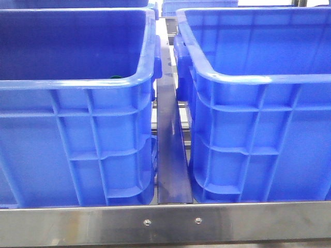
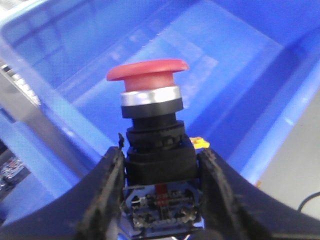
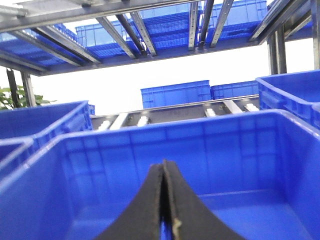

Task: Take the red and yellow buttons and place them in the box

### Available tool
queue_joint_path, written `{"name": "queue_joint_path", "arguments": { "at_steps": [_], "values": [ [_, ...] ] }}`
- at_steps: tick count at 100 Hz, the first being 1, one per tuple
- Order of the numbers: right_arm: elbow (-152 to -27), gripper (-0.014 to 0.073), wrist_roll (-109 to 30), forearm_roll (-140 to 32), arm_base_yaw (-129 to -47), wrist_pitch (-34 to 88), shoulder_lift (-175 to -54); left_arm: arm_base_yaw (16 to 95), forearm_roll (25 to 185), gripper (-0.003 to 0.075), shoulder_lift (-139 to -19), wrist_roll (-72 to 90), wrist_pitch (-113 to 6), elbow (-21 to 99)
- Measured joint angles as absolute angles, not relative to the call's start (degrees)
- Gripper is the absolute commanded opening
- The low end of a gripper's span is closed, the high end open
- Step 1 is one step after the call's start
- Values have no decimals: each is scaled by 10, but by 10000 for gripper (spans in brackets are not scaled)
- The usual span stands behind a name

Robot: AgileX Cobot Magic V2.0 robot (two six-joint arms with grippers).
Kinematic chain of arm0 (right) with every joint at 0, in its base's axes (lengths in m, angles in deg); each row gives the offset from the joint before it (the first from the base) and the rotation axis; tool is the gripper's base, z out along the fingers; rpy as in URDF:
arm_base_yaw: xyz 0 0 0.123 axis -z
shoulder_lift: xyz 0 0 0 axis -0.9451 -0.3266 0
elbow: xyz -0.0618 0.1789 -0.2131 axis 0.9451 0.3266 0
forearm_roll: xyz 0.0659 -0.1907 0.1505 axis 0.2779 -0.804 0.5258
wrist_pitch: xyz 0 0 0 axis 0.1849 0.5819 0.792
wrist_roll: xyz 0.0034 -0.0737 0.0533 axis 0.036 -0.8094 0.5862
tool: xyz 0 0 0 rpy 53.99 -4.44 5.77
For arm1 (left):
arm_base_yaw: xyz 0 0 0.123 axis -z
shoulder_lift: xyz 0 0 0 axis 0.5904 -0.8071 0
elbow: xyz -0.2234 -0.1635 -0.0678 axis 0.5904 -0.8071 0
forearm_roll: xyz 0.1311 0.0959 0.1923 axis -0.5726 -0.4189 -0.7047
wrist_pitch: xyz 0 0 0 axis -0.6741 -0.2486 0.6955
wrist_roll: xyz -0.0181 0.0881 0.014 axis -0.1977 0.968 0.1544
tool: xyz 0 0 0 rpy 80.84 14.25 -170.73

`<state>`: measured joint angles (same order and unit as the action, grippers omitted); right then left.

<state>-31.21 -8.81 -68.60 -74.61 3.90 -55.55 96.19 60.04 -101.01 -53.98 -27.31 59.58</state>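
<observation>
Left hand (image 2: 160, 200) clamped low on red button (image 2: 150, 100)'s body; top-heavy, could tip out over crate (image 2: 250, 75). Right hand (image 3: 164, 220) pressed together, empty.

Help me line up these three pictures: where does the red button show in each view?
Front view: the red button is not in it; only the two blue crates show.
Left wrist view: red button in the picture's middle, clamped by its black body in the left pincer, above a crate.
Right wrist view: not in it; the right pincer is shut and empty.
Shared landmark: the blue crates.
</observation>
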Motion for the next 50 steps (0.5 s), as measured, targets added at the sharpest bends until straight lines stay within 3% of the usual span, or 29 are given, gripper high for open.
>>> {"name": "queue_joint_path", "arguments": {
  "at_steps": [22, 50],
  "values": [
    [-474, -97, -72, -677, -746, 230, -575, 967, 600, -19, -1010, -540, -276, 596],
    [-699, -97, -71, -617, -746, 489, -738, 967, 600, -19, -1010, -540, -276, 596]
  ]
}}
